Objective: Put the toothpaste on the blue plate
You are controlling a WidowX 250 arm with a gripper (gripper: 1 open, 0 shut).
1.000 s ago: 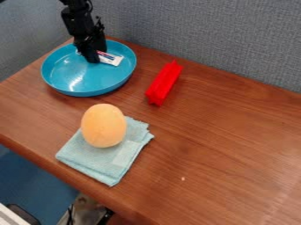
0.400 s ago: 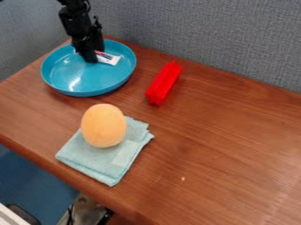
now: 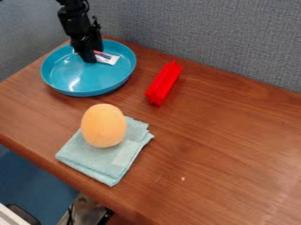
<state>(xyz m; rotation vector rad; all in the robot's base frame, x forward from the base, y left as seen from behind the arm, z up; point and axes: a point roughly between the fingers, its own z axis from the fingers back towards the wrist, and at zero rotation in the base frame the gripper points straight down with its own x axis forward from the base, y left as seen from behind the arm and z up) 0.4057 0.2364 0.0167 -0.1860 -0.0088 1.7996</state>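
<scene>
From where I stand, the toothpaste (image 3: 107, 58) is over at eleven o'clock on the table (image 3: 212, 132), within the rim of the blue plate (image 3: 84, 85), toward that dish's one o'clock side. Its long axis runs roughly from ten o'clock to four, the visible end pointing to four; I can't make out which end carries the cap. The dark gripper (image 3: 91, 56) reaches down from twelve o'clock to the tube's ten o'clock end, and I can't tell whether its fingers are apart or clamped on it.

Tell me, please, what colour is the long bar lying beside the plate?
The bar is red, seen in the camera view.
</scene>
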